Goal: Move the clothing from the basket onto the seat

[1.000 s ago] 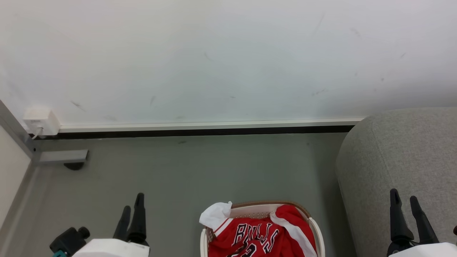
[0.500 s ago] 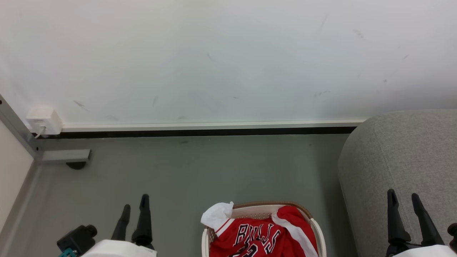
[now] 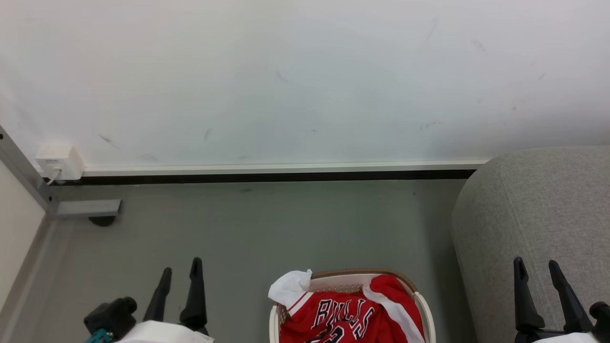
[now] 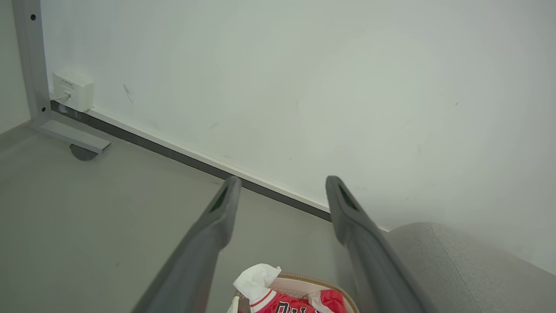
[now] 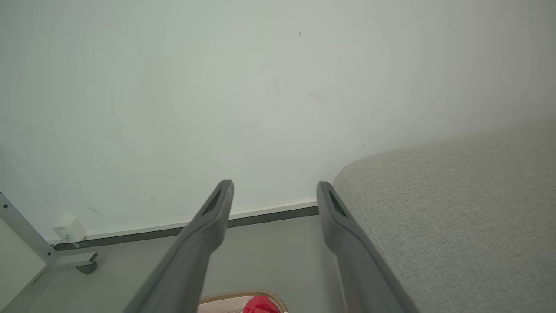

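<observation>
Both spread wide and empty, our left gripper and right gripper flank the basket; the clothes in it lie low between them, with the sofa just right of the basket

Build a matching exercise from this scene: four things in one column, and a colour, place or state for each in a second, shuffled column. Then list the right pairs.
Column A
1. clothing
2. basket
3. seat
4. left gripper

Column B
a. light grey, at the right edge of the head view
b. open and empty, at the lower left of the head view
c. red with white trim, heaped inside another item
d. cream with a brown rim, standing on the floor

Pairs: 1-c, 2-d, 3-a, 4-b
</observation>
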You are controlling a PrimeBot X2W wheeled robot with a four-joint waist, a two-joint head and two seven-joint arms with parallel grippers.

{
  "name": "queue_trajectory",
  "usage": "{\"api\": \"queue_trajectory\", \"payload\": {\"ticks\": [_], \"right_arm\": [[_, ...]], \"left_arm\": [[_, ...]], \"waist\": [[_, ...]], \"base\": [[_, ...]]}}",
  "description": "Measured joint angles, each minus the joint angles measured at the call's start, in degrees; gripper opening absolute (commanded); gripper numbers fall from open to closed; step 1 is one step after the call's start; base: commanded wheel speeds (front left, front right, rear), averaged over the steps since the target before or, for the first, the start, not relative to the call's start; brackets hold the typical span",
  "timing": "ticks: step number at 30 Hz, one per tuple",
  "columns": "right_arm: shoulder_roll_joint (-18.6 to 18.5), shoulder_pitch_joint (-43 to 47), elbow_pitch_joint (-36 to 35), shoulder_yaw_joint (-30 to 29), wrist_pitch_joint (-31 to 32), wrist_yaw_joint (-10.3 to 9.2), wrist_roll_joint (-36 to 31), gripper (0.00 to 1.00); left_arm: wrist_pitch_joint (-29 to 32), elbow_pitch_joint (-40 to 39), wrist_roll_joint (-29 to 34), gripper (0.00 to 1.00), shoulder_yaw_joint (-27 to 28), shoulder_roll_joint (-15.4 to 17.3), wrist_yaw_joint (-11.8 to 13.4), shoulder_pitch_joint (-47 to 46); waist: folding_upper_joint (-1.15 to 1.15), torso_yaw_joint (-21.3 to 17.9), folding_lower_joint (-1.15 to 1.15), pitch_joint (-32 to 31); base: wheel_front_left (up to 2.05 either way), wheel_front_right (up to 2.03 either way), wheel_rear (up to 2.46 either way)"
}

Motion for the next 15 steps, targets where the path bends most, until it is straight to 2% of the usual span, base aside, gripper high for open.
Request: {"api": "queue_trajectory", "payload": {"ticks": [15], "right_arm": [[0.07,0.22,0.9,-1.02,-2.01,0.0,-4.63,1.0]], "left_arm": [[-1.93,0.8,9.04,1.0,-0.15,0.05,-0.37,0.16]], "waist": [[0.0,0.11,0.0,-0.22]], "base": [[0.0,0.0,0.0]]}}
